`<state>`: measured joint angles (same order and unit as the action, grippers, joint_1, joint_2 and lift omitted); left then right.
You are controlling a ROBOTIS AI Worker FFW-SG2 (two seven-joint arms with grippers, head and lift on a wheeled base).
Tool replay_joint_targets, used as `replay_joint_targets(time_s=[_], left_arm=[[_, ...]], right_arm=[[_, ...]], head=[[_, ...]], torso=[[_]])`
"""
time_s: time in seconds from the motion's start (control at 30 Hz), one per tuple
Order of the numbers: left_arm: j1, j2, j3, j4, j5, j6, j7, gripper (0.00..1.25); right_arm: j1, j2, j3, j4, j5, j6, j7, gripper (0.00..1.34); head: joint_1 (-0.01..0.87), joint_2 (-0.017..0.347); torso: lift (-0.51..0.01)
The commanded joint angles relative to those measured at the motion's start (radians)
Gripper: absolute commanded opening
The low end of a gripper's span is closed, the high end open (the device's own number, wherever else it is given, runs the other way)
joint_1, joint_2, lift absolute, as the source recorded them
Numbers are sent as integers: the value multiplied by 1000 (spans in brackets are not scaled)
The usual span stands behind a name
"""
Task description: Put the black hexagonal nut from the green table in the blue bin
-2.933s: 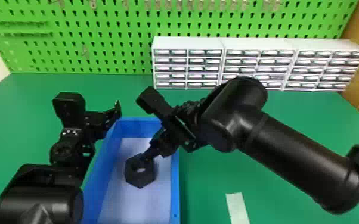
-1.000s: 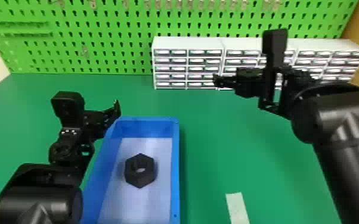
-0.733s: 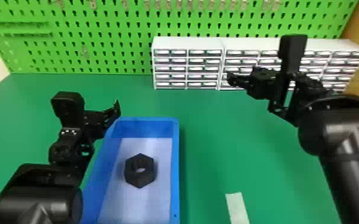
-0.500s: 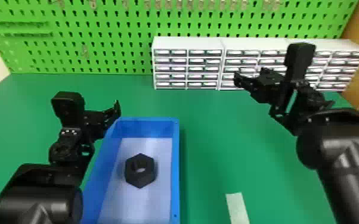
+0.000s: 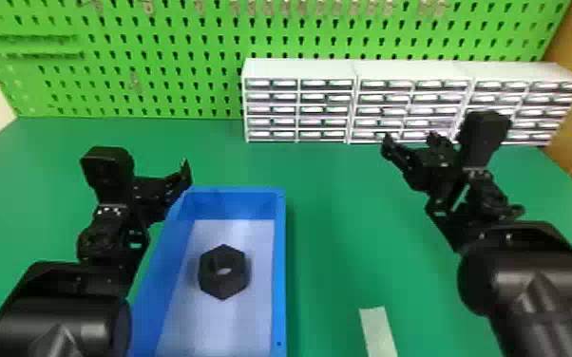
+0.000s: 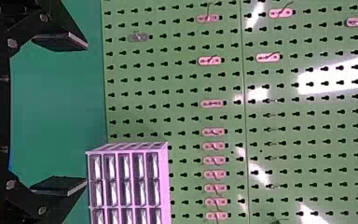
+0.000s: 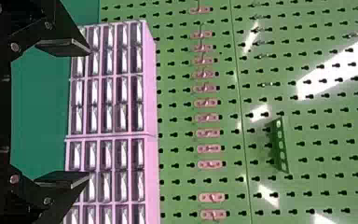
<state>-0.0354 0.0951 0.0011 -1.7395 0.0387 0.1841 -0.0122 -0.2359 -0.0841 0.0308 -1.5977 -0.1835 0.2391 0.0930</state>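
In the head view the black hexagonal nut [image 5: 222,272] lies flat on the floor of the blue bin [image 5: 279,285], apart from both grippers. My left gripper [image 5: 186,178] is parked by the bin's far left corner; in the left wrist view that gripper [image 6: 81,114] stands open, its fingers wide apart with nothing between them. Over the right part of the green table [image 5: 332,228], my right gripper [image 5: 408,145] is held up well to the right of the bin. The right wrist view has this gripper [image 7: 89,112] open and holding nothing.
White drawer cabinets [image 5: 299,102] stand along the back of the table against a green pegboard [image 5: 157,71]. A pale strip [image 5: 378,332] lies on the table near the front, right of the bin.
The right gripper was at the nut inside the bin in the earliest frame; it has since pulled away to the right, then dipped slightly. The nut stayed put, and the left arm has not moved.
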Motion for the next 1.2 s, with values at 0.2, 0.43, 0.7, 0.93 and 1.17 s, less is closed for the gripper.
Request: replay_joint_targets(time_s=[0.2, 0.43, 0.7, 0.93, 1.17], left_arm=[[0, -2, 0, 0, 3, 0, 0, 1002], [0, -2, 2, 0, 3, 0, 0, 1002], [0, -2, 7, 0, 6, 0, 0, 1002], [0, -2, 8, 2, 6, 0, 0, 1002], [-3, -2, 8, 2, 4, 0, 0, 1000]], right_arm=[[55, 30, -5, 68, 27, -201, -13, 999], [70, 37, -6, 94, 29, -250, -36, 999], [72, 30, -6, 97, 42, -253, -38, 999], [70, 21, -2, 99, 44, -241, -39, 999], [72, 17, 1, 107, 45, -239, -39, 999]], head=[[686, 51], [686, 51], [686, 51], [686, 51], [686, 51]], torso=[[-96], [-96], [-96], [-96], [-96]])
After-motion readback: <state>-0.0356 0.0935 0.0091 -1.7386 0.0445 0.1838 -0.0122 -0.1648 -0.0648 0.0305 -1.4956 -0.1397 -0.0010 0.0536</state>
